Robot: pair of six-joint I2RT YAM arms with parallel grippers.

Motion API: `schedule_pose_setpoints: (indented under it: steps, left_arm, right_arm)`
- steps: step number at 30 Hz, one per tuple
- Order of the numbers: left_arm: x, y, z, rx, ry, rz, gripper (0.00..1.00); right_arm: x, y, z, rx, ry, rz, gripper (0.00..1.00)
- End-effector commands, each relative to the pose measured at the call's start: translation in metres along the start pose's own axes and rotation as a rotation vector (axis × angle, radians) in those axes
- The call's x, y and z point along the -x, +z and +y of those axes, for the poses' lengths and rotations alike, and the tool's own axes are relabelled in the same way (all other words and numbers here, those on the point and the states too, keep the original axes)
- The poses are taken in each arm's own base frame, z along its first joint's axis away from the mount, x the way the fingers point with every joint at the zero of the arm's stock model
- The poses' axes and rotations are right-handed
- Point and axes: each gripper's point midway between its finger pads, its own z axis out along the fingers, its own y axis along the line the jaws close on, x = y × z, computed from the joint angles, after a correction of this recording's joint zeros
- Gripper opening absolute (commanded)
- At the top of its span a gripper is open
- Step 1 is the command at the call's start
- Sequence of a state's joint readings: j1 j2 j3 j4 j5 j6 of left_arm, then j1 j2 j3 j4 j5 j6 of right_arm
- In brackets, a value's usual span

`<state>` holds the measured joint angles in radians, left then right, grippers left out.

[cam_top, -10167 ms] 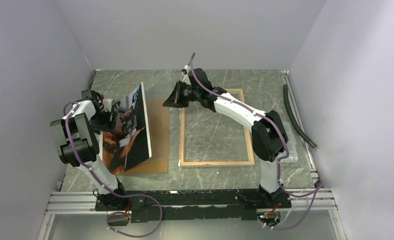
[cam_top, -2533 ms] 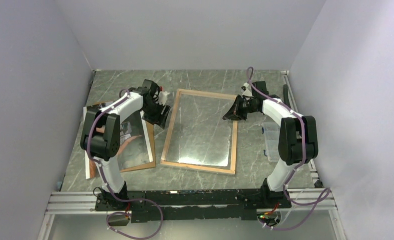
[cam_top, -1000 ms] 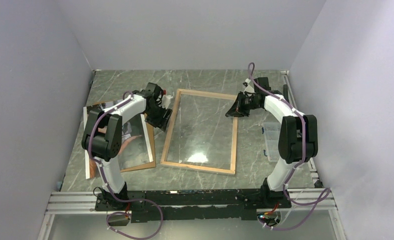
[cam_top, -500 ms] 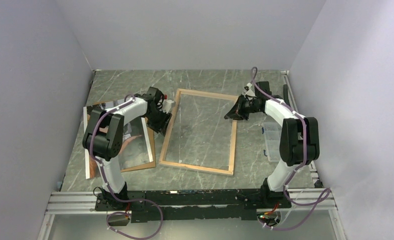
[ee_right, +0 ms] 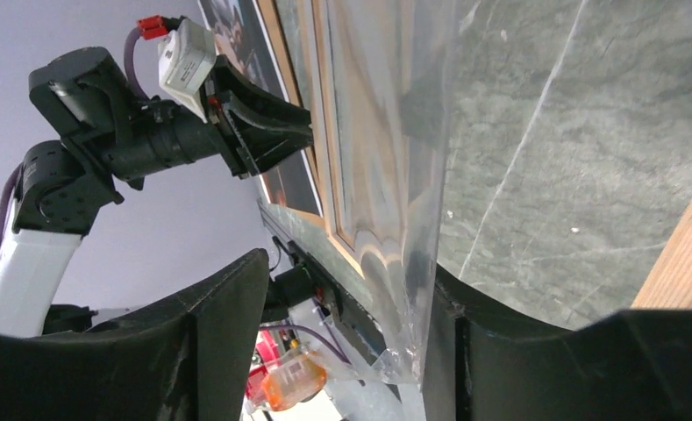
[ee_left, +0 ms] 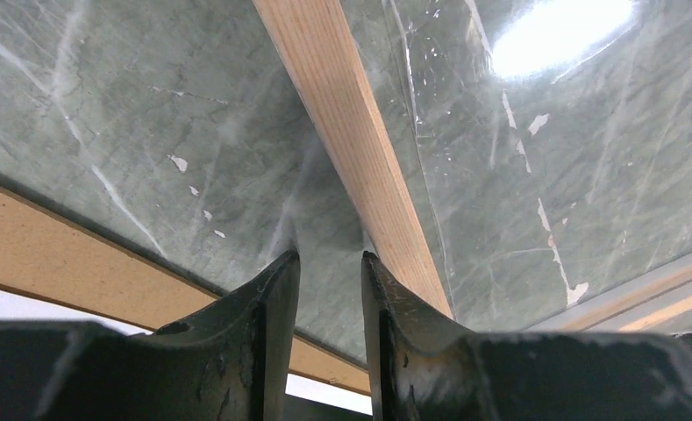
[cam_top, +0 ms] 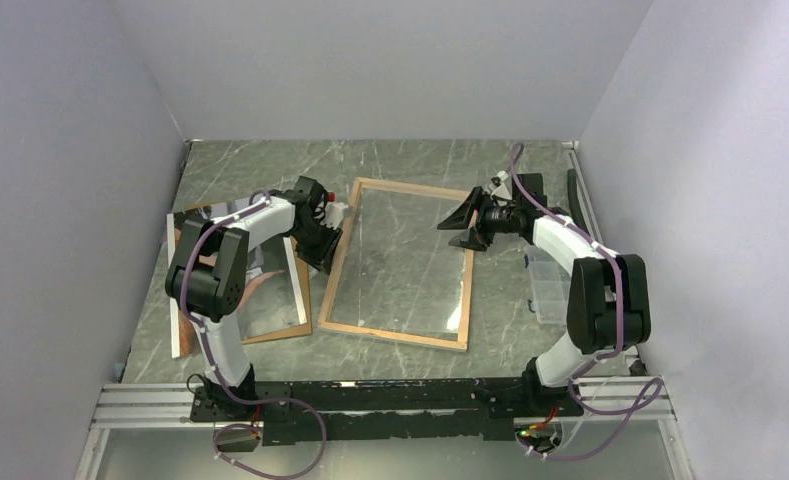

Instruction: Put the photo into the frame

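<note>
At the near edge a metal rail carries both arm bases. Beyond it spreads the worktop, green-grey and stone-patterned with pale veins.

On its left side the photo lies flat, face up and glossy, on a brown backing board. It is outside the frame and just left of it. The frame lies in the middle, pale wood side up and set askew, with a clear sheet in its opening. The sheet's edge stands up from the worktop next to one of the right fingers. Those are spread wide at the far end of the frame's right rail, and I cannot tell whether they touch the sheet.

The left fingers are drawn narrow, with a slim gap between them and nothing in it. Their tips are low at the outer side of the frame's left rail.

A clear plastic box sits by the right edge, with a black hose beyond it. Plain pale lilac walls close in the left, far and right sides.
</note>
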<state>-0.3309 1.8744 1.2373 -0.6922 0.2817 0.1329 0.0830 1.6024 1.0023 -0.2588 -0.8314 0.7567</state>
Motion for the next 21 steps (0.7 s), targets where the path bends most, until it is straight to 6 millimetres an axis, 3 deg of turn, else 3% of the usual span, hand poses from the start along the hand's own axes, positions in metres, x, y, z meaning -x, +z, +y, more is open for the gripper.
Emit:
schedule_pose_setpoints:
  steps: [1, 11, 21]
  left_arm:
    - [0.003, -0.006, -0.014, -0.048, -0.012, -0.03, 0.38]
    - [0.003, -0.008, -0.012, -0.038, -0.011, -0.031, 0.36]
    - [0.006, -0.012, -0.012, -0.031, -0.013, -0.039, 0.35]
  right_arm:
    - [-0.007, -0.012, 0.028, 0.07, -0.042, -0.024, 0.65]
    - [-0.037, -0.025, 0.017, 0.066, -0.019, -0.045, 0.7]
    - [-0.047, -0.028, 0.009, -0.019, -0.042, -0.132, 0.5]
